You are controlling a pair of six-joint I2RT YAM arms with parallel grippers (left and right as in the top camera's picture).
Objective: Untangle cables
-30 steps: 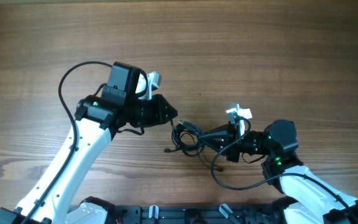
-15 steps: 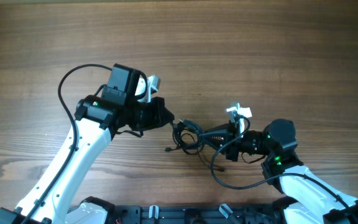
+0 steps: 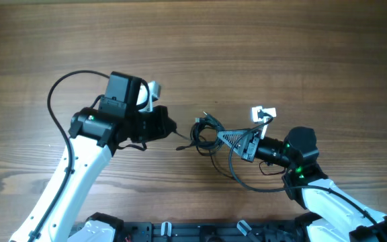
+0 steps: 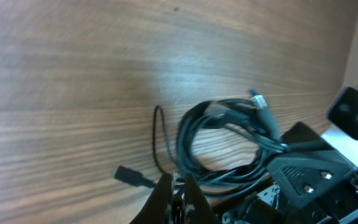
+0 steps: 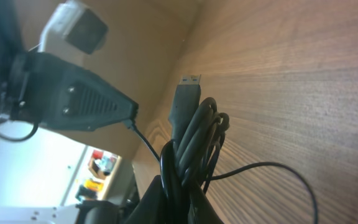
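1. Cables are shown as a small black knot of loops near the middle of the wooden worktop, held between the two arms.
2. Over the last second the left jaws have been closed, and the left arm has been drawn back towards its own side. The knot has been carried slightly away from the robot's base.
3. One thin cord is now stretched from the left jaws to the knot. From this it is judged that a strand is being pulled free, though the loops are not yet undone.
4. Pressed together on that cord, the left jaws are held well above the worktop and pointed at the knot. A small plug lies just beside them.
5. The bundled loops are pinched by the right jaws, and a flat plug sticks out past them. The right arm is reached in from the near right.
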